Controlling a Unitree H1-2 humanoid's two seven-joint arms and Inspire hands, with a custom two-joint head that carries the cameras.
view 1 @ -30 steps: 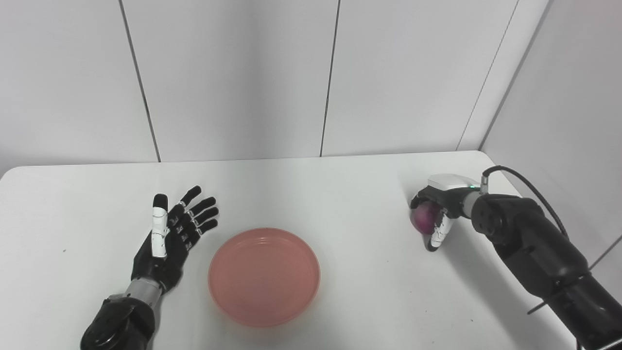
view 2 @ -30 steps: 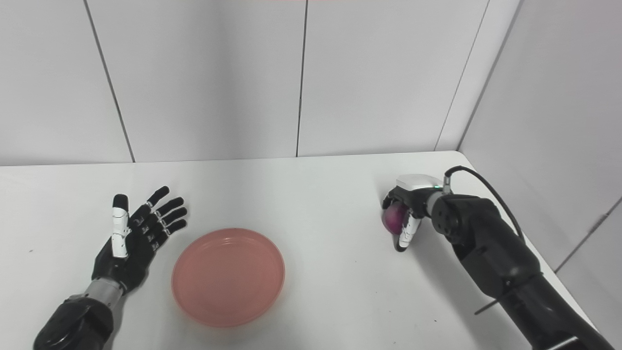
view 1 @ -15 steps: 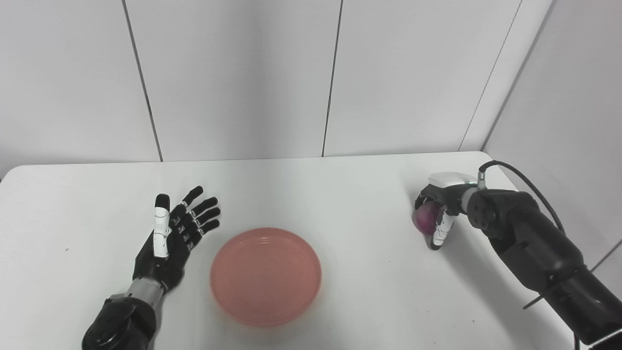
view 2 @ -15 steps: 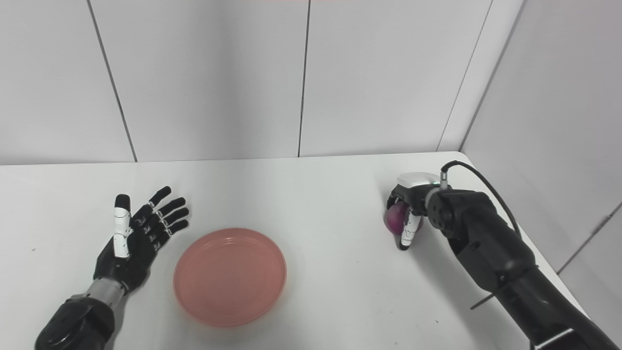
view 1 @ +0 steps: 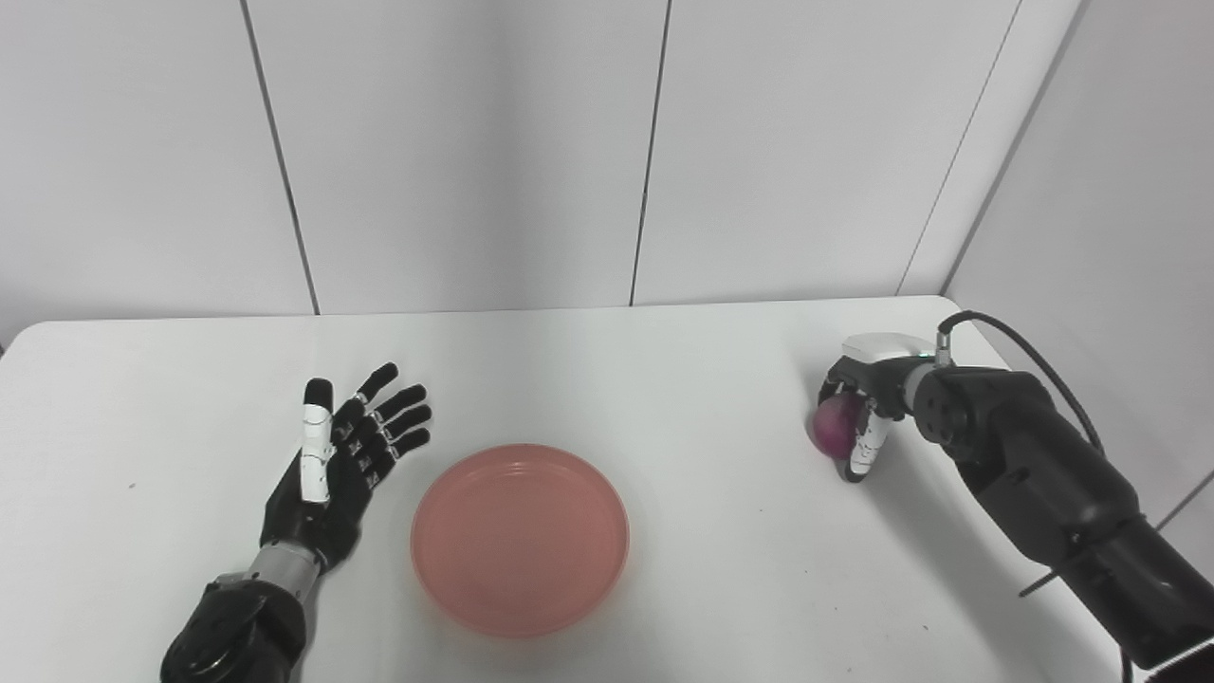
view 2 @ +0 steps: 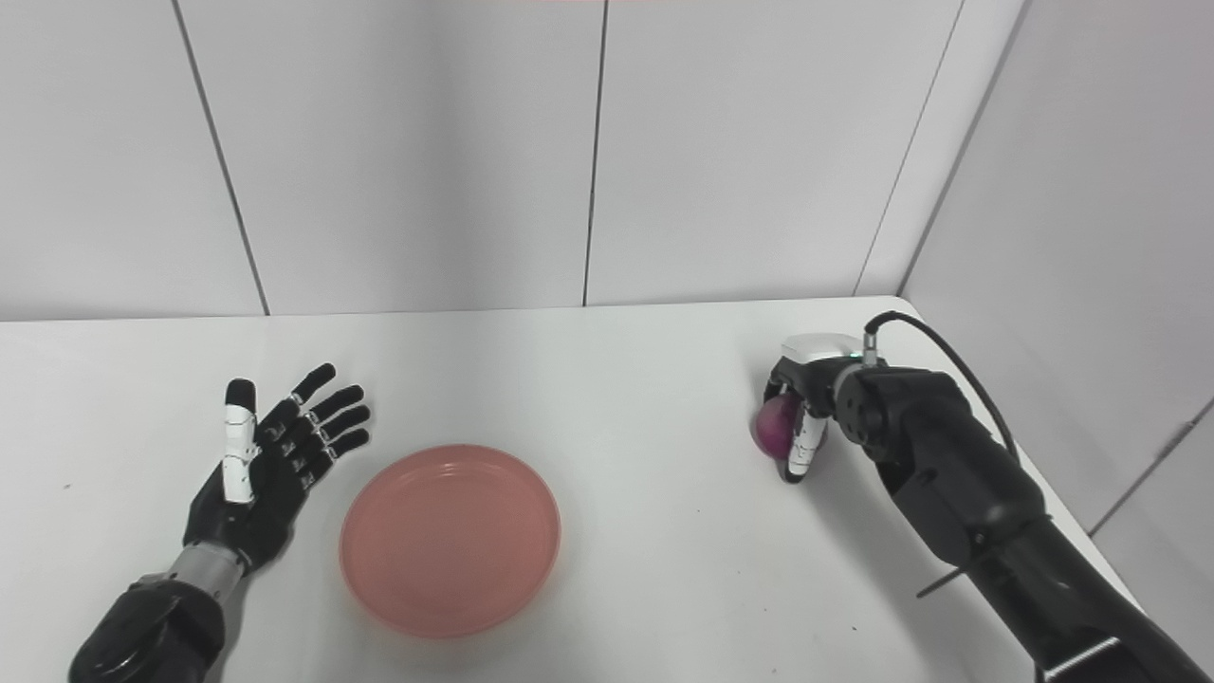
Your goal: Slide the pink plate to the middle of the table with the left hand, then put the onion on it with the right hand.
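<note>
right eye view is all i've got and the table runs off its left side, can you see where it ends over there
Observer: Yes. The left eye view shows the far left corner of the table. It is rounded and lies well to the left of the open left hand.
Operator: and the left edge nearer the robot, level with the pink plate
Observer: Not shown. In the left eye view that edge leaves the frame just below the corner, so level with the pink plate neither view reaches it.
</note>
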